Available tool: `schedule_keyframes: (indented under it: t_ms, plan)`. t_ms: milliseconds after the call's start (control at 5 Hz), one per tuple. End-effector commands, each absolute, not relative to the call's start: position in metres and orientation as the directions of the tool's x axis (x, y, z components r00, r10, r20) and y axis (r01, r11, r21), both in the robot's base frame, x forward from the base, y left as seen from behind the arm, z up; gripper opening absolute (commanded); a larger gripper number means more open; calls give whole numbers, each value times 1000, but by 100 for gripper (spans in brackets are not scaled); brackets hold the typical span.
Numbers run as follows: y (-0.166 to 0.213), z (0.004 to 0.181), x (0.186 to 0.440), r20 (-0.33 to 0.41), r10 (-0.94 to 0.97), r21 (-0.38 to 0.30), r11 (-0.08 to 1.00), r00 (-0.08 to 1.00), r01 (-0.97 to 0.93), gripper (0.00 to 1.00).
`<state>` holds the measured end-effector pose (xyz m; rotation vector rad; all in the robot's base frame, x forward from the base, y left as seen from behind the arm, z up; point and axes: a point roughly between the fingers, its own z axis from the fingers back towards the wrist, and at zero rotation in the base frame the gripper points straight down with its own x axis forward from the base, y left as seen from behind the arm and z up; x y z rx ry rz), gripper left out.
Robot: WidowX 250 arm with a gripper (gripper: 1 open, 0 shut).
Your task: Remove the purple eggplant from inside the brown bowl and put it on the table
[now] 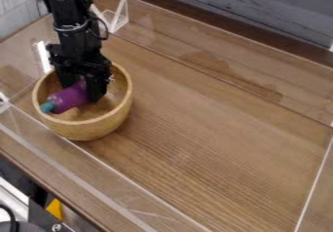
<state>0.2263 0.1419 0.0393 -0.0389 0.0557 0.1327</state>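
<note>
The brown bowl [97, 120] sits at the left of the table [221, 109]. Inside it lies the purple eggplant [69, 98], its teal stem cap pointing left. My gripper [81, 87] reaches straight down into the bowl. Its black fingers [97, 83] stand on either side of the eggplant's right half and look closed against it. The eggplant still rests low in the bowl.
Clear acrylic walls [78, 182] run along the table's edges, with a corner panel [120, 14] just behind the arm. A white clip [41, 53] sits left of the gripper. Bare wood-grain surface stretches right of the bowl.
</note>
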Motion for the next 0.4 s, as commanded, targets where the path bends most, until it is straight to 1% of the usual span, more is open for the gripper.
schedule_keyframes:
  t_ms: [0,200]
  plan:
    - [146,56,232,-11,139,-13,990,990,-139,0]
    - [145,60,233,-10,143,-14,990,990,-143,0]
